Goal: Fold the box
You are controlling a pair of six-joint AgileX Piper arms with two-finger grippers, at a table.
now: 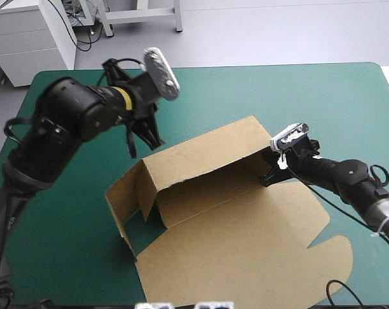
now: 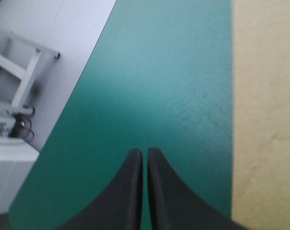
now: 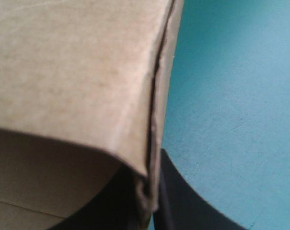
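Closest to the high camera lies the lid (image 1: 245,251) of the brown box (image 1: 200,193), a broad sheet w/ rounded tabs. It is flat on the teal-green cover (image 1: 323,96) and reaches almost to the table's near edge. Box sits approx. mid-table, a bit askew. Behind the lid the rear wall (image 1: 207,151) stands up. At the box's left end a side wall (image 1: 120,203) is raised too, w/ a flap (image 1: 150,193) bent inward from the corner.

Right gripper (image 1: 270,172) is at the rear wall's right end. Its wrist view shows the black fingers all but closed, pinching a doubled edge of board btwn them. Left gripper (image 2: 145,153) hangs above the cover beyond the box's far-left corner, apart from the board. Its fingers are pressed together w/ nothing btwn them, and its wrist view has the box's edge off to one side only.

Progress, as a judgement: prob. around halfway.
- Done: rear wall up; left end up and partly turned in.
- To do: right end looks unformed or only begun (can't tell, gripper hides it). No front wall shows yet. Flaps look untucked, so the walls likely need holding. Lid flat.

Next move prob. needs the left gripper to come in and steady the left end while the right one works its corner.
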